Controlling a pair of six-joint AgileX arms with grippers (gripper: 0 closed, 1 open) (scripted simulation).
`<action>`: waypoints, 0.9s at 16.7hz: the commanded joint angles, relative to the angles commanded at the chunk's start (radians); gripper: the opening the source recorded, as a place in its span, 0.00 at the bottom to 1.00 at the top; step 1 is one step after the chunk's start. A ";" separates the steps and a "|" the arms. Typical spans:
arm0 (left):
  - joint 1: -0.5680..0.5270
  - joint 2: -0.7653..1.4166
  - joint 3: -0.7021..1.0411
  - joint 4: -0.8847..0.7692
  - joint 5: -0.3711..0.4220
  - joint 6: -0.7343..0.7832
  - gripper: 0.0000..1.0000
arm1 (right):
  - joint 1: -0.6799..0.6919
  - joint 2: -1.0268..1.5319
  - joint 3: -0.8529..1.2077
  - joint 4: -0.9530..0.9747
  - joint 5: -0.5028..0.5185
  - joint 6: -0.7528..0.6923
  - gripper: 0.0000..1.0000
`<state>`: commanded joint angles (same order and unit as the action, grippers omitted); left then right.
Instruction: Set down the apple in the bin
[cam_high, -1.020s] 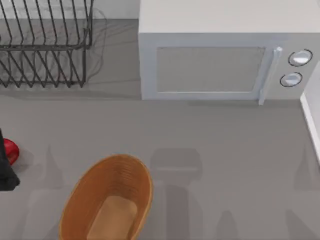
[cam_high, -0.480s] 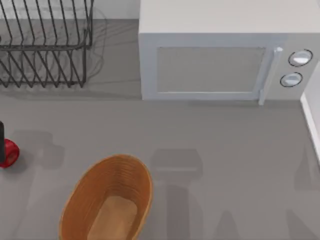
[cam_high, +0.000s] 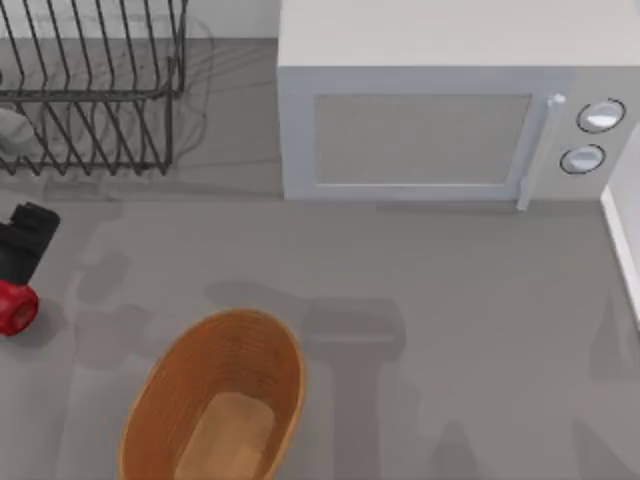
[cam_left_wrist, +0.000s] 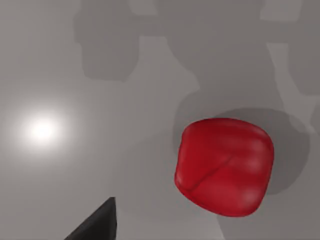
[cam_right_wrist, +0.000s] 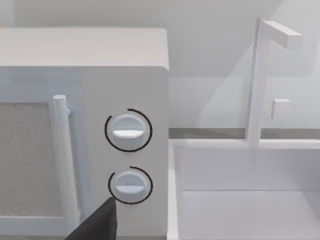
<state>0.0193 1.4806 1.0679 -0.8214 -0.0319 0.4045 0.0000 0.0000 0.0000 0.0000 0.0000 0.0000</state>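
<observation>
**Apple on the table at far left; left arm above it; wicker bin holds nothing**

Top view: the apple (cam_high: 14, 307) rests on the grey table (cam_high: 450, 300) at the extreme left edge of the view, casting a small shadow to its right. It is red, glossy and rounded.

The left gripper (cam_high: 24, 243) appears as a black body just on the far side of the apple, between the apple and the black wire dish rack (cam_high: 90, 90). Whether it touches the apple I cannot tell from above. Finger opening: cannot tell.

Left wrist view: the apple (cam_left_wrist: 225, 166) sits on bare grey table with its shadow beneath and beside it. One dark fingertip (cam_left_wrist: 97, 225) shows at the picture's edge, well apart from the apple. Nothing is clasped around the fruit here.

The bin (cam_high: 170, 395), an oval orange-brown wicker basket with ribbed sides and a lighter tan floor, stands on the near side of the table, to the right of the apple and apart from it. Its floor is bare.

A white microwave (cam_high: 440, 110) stands at the far side, right of the dish rack, door closed, two round knobs at its right end.

Right wrist view: the microwave (cam_right_wrist: 85, 130) and its two knobs, with a white sink (cam_right_wrist: 250, 200) beside it. A dark fingertip (cam_right_wrist: 97, 225) of the right gripper shows at the picture's edge; opening: cannot tell.
</observation>
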 joint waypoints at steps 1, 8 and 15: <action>0.001 0.085 0.056 -0.049 -0.004 0.025 1.00 | 0.000 0.000 0.000 0.000 0.000 0.000 1.00; 0.007 0.393 0.266 -0.261 -0.028 0.130 1.00 | 0.000 0.000 0.000 0.000 0.000 0.000 1.00; 0.005 0.402 0.252 -0.244 -0.028 0.130 1.00 | 0.000 0.000 0.000 0.000 0.000 0.000 1.00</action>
<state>0.0243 1.8822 1.3200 -1.0655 -0.0597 0.5346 0.0000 0.0000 0.0000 0.0000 0.0000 0.0000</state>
